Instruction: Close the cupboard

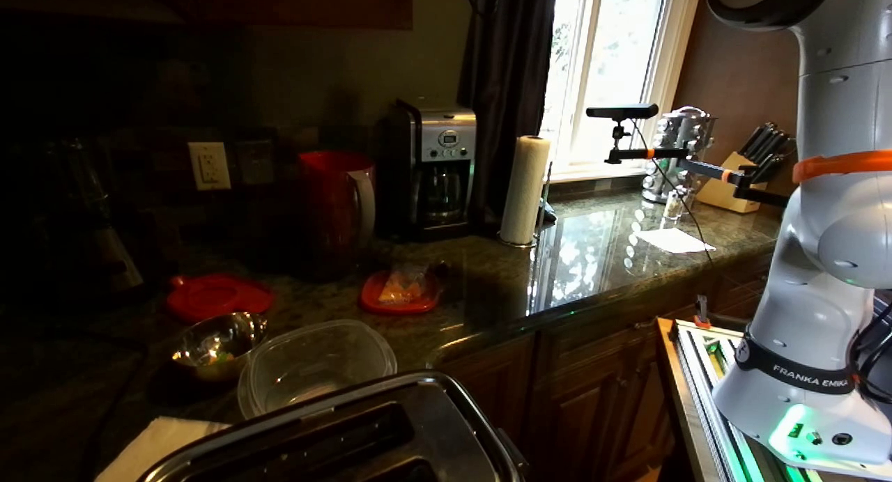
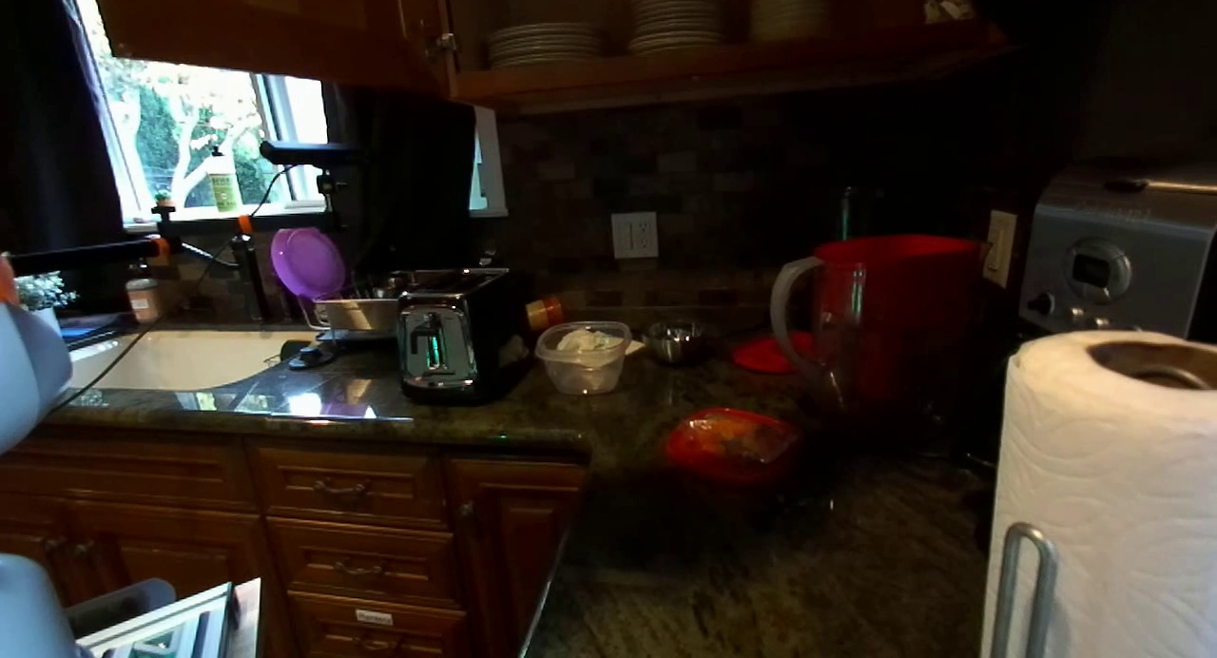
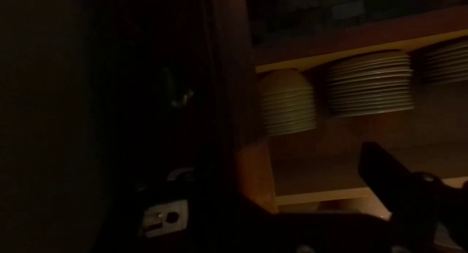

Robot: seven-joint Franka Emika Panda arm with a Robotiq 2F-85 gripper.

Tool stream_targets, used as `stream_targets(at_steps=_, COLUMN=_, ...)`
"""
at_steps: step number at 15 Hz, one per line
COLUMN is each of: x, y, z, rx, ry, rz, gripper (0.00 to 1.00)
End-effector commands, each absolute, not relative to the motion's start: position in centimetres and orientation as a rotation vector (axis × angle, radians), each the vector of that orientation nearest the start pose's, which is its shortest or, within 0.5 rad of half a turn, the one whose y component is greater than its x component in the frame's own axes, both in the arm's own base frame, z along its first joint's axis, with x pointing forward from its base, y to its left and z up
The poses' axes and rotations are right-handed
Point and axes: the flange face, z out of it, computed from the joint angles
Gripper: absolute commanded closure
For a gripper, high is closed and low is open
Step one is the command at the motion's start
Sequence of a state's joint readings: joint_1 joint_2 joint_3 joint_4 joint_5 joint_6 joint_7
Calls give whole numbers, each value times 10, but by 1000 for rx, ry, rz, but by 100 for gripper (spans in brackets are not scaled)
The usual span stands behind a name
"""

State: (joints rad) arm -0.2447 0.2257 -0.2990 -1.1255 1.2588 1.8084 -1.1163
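Observation:
The cupboard (image 2: pixel 704 80) hangs on the wall in an exterior view and stands open. Its brown door (image 2: pixel 276 30) is swung out at the left, with a metal hinge between door and shelf. In an exterior view only a dark brown wooden strip (image 1: pixel 306 5) shows at the top. The wrist view is upside down and very dark. It shows the plate stacks (image 3: pixel 369 85) inside the cupboard and an upright wooden edge (image 3: pixel 255 172); I cannot tell whether this is door or frame. My gripper (image 3: pixel 299 161) has its fingers apart, nothing visible between them. The left finger is nearly lost in darkness.
Under the cupboard, the counter holds a toaster (image 2: pixel 454 330), a clear container (image 2: pixel 584 358) and a red pitcher (image 2: pixel 884 325). A paper towel roll (image 1: pixel 525 189) and coffee maker (image 1: pixel 442 168) stand farther along. A camera bracket (image 1: pixel 648 153) sticks out from the arm (image 1: pixel 829 259).

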Motion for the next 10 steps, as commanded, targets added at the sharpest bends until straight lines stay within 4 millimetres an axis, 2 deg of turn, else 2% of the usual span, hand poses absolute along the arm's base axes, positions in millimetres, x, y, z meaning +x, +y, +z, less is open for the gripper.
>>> stream_targets(at_steps=1, x=574, y=-174, z=794, rx=-1954, ry=-724, rz=-1343, gripper=0)
stream_targets(at_steps=4, x=573, y=-130, z=795, rx=-1855, ry=-807, rz=-1214, gripper=0)
stream_targets(at_steps=7, x=563, y=-104, z=805, rx=-1733, ry=-884, rz=-1092, gripper=0)
stream_targets(at_steps=8, x=555, y=-102, z=809, rx=-1691, ry=-907, rz=-1046, gripper=0)
stream_targets(at_steps=10, x=539, y=-112, z=818, rx=-1648, ry=-918, rz=-1002, gripper=0)
